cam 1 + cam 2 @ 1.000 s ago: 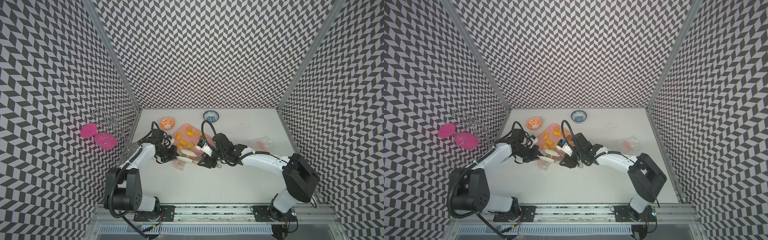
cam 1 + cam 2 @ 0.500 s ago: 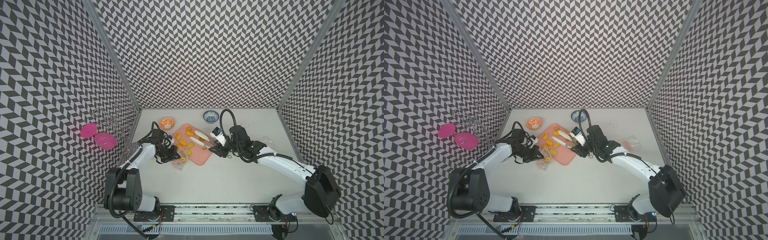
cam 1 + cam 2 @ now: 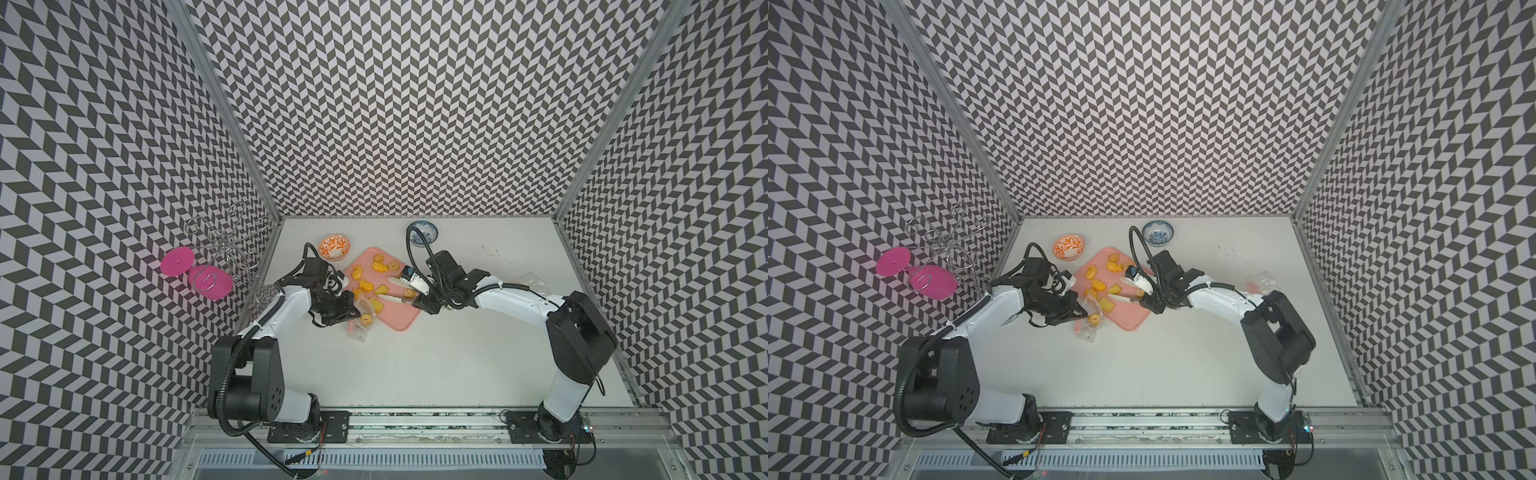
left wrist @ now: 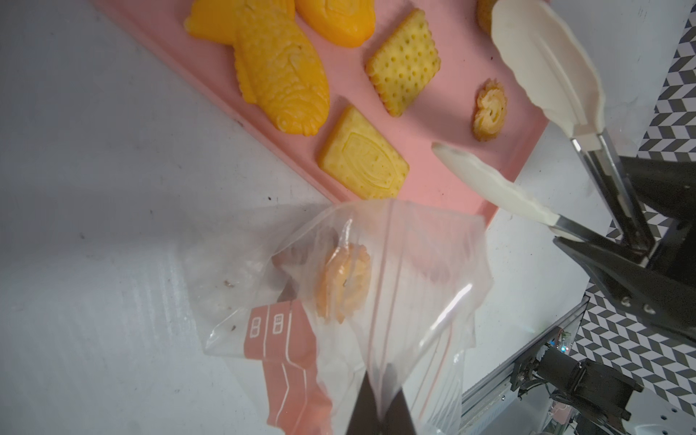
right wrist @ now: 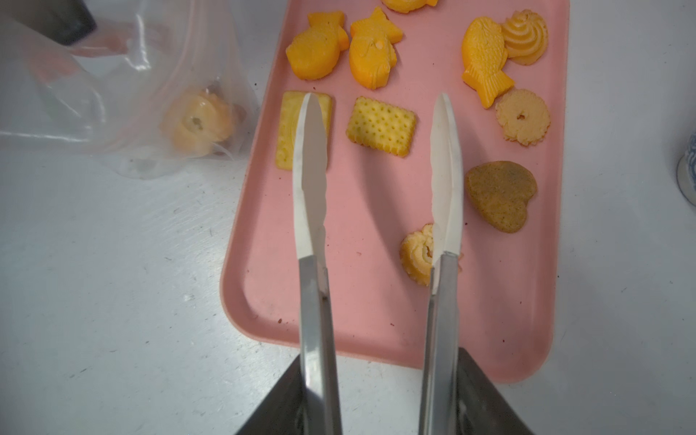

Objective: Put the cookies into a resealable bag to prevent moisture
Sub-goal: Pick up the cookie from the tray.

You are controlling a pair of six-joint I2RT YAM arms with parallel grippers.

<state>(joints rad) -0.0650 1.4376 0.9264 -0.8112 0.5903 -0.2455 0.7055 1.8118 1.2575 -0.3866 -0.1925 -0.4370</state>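
Note:
Several yellow-orange cookies and one brown heart cookie [image 5: 501, 196] lie on the pink tray [image 5: 361, 293]. My right gripper [image 5: 380, 361] is shut on the steel arms of white-tipped tongs [image 5: 309, 169]. The tongs are spread wide above the tray, their tips on either side of a dotted square cracker [image 5: 381, 126]. A swirl cookie [image 5: 416, 254] lies beside one tong arm. My left gripper [image 4: 380, 410] is shut on the rim of the clear resealable bag [image 4: 406, 271], holding it up at the tray's left edge. One round cookie [image 4: 342, 286] is inside the bag.
An orange-patterned bowl [image 3: 334, 247] and a blue-patterned bowl [image 3: 422, 232] stand behind the tray [image 3: 399, 320]. Another clear bag [image 3: 528, 282] lies at the right of the table. A wire rack with pink glasses [image 3: 195, 270] hangs on the left wall.
The right arm has drawn the tongs away from the bag's mouth and back over the tray, and the tongs have spread a little wider. The left gripper and bag have stayed put.

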